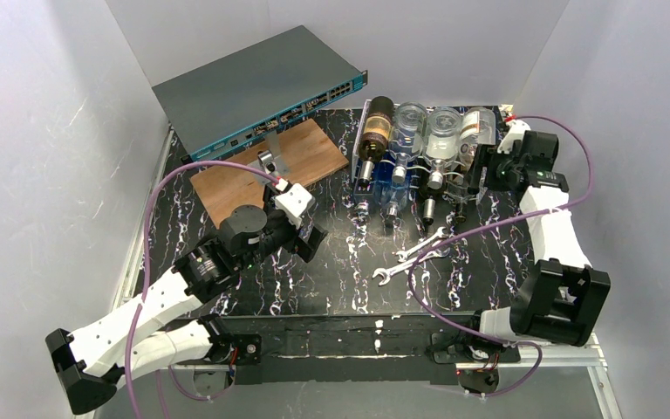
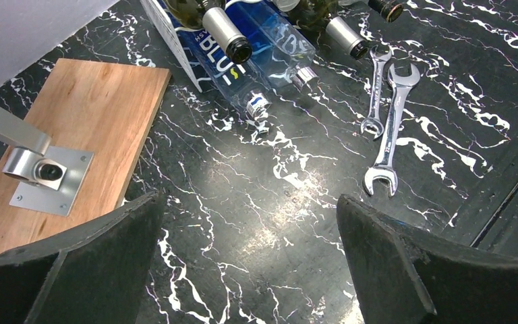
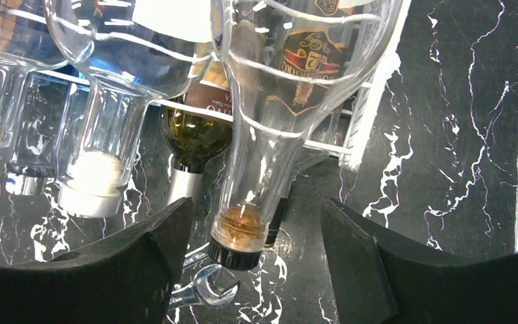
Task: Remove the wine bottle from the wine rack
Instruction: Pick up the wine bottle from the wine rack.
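Note:
The white wire wine rack stands at the back of the table, holding several bottles in two rows. A dark wine bottle with a gold label lies at its top left. A clear bottle lies at the top right. My right gripper is open at that end. In the right wrist view its fingers stand either side of the clear bottle's black-capped neck without touching it. A green wine bottle lies in the row below. My left gripper is open and empty above the table.
A grey network switch box sits at the back left, resting on a wooden board with a metal bracket. Two wrenches lie in front of the rack. A blue bottle sticks out of the lower row.

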You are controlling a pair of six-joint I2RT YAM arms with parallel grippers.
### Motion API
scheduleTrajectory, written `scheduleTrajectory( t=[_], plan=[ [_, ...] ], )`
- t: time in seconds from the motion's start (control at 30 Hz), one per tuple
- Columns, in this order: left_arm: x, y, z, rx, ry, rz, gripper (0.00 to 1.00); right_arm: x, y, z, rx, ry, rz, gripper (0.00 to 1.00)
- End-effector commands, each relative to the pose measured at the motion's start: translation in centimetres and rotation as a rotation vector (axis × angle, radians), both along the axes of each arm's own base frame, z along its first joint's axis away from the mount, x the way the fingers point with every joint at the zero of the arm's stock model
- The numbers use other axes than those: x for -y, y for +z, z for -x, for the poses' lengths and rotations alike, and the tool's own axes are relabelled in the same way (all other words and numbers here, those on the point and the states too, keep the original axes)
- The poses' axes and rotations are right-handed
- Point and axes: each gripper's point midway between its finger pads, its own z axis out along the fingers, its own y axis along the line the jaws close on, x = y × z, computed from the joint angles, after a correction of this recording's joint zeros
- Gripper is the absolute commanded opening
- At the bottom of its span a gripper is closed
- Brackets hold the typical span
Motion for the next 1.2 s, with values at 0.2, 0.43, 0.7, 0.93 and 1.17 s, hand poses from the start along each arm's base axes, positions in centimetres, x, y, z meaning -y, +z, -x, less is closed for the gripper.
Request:
scheduleTrajectory(
  t=[0.2,0.43,0.7,0.93,1.17],
  plan=[
    [-0.5,0.6,-0.5,0.054,0.019,-0.002,0.99,0.6,-0.5,-2.6,0.022,-0.140,0.011,0.69],
    [-0.5,0.2,-0.7,0.054,0.026,-0.017,0.99,0.3,-1.0,-2.8,0.011,-0.170,-0.012,0.68],
    [-0.5,0.1,-0.7,0.055,0.028,-0.020,0.99,0.3,-1.5,-2.8,-0.005,-0.190,-0.028,0.67],
    [-0.7,0.1,-0.8,0.061,0.032,-0.021,0.99,0.1,-2.0,-2.8,-0.023,-0.202,-0.047,0.64],
    [-0.7,0.1,-0.9,0.064,0.037,-0.024,0.99,0.0,-2.4,-2.7,-0.033,-0.210,-0.061,0.62]
  ],
)
